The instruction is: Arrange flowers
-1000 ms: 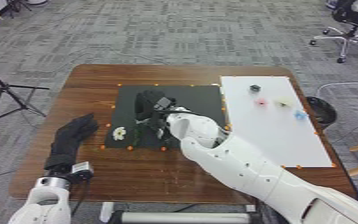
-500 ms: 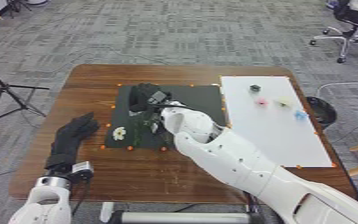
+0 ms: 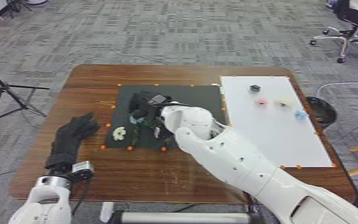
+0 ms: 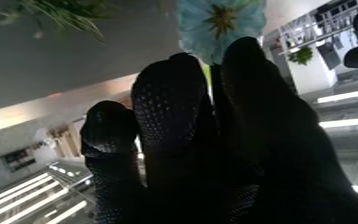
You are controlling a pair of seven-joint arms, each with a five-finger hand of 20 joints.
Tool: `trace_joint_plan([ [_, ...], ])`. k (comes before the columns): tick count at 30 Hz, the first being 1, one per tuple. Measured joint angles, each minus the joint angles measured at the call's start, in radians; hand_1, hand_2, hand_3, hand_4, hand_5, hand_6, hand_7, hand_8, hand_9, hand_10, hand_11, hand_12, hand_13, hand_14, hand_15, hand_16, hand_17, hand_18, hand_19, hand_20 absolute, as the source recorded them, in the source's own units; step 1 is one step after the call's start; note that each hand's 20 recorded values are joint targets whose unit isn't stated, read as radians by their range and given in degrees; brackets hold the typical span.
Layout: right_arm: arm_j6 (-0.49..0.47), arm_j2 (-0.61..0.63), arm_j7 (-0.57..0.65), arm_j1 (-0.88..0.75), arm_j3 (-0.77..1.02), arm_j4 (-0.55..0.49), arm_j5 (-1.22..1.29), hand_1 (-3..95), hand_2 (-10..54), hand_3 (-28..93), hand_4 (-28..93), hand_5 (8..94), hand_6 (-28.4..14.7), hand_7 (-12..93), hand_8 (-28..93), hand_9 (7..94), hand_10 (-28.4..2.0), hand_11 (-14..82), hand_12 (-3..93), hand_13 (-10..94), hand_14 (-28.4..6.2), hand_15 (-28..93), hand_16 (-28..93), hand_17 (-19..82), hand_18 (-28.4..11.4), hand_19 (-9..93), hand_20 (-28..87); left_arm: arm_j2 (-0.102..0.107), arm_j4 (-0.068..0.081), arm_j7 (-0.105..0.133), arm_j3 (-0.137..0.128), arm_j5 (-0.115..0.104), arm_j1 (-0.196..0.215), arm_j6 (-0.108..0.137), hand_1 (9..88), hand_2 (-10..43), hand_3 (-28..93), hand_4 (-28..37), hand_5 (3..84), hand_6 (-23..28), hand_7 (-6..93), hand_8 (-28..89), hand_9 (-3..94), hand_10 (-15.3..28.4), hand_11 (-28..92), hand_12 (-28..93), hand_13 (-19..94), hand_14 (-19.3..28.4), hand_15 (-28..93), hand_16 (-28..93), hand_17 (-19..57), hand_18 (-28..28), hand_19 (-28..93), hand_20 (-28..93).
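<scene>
Head view evenly lit; wrist view darker, ceiling lights (image 4: 349, 121) glaring.

A brown wooden table (image 3: 149, 175) bears a dark rectangular mat (image 3: 198, 96) left of center and, just beside it at right, a longer white sheet (image 3: 269, 137) extending farther toward the near edge, small orange markers (image 3: 130, 148) dotting both borders.

It's an office-type lab w/ grey carpet (image 3: 202, 42), wheeled chair (image 3: 345, 38), tripod (image 3: 5, 88).
</scene>
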Motion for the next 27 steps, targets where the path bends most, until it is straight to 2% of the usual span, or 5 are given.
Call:
trace_joint_plan([
  [4,-0.099,-0.005,-0.013,-0.002,0.028,-0.005,-0.002,53.5,0.5,46,-9,42.0,1.2,13,-9,40.8,-10.7,4.2,6.8,73,-7.4,63,29,38,-21.1,83,54,0.0,0.0,-0.001,0.0,0.0,0.0,0.0,14.8,12.7,64,-28.3,43.3,12.4,1.8,-3,40.7,21.2,16,14,31,22.7,29,0,0.0,15.2,19,17],
  [8,-0.111,0.0,-0.015,0.01,0.019,-0.01,0.021,44.5,-4.1,62,-14,40.2,1.8,14,-10,39.0,-11.5,3.8,7.3,72,-8.5,63,27,37,-22.0,82,54,0.0,0.0,-0.001,0.001,0.0,0.0,0.0,14.9,12.7,63,-28.3,44.1,10.0,1.7,-3,41.2,18.4,18,13,32,21.5,28,-1,0.1,15.2,19,16],
  [14,-0.054,0.036,0.008,0.063,-0.028,-0.057,0.17,38.2,-7.3,70,-17,40.0,2.2,14,-10,38.6,-12.5,3.7,7.7,73,-9.4,63,27,37,-22.6,82,54,0.0,-0.001,-0.002,0.003,0.0,0.0,0.0,15.1,11.1,64,-28.3,45.2,6.6,3.5,-3,42.1,15.3,20,12,34,19.2,25,0,0.7,14.9,18,16],
  [20,-0.004,0.105,0.032,0.117,-0.016,-0.185,0.28,36.0,-4.7,68,-18,40.9,1.1,12,-9,39.3,-13.6,4.0,8.3,73,-9.2,62,27,37,-22.9,82,54,0.0,-0.003,-0.003,0.003,0.0,0.003,0.0,15.2,9.5,68,-28.3,44.2,4.2,8.3,-5,42.4,13.9,19,11,35,18.4,22,1,1.2,14.6,16,16],
  [27,0.16,0.275,0.025,0.133,0.075,-0.416,0.326,34.4,-9.4,67,-16,48.1,-1.1,13,-7,47.8,-12.7,6.3,15.0,64,-13.0,50,28,29,-22.3,68,54,-0.004,-0.011,-0.002,-0.002,0.0,0.016,0.0,15.5,9.2,69,-28.3,44.0,3.9,9.3,-6,42.2,13.3,18,12,35,18.1,20,2,1.6,14.5,15,17],
])
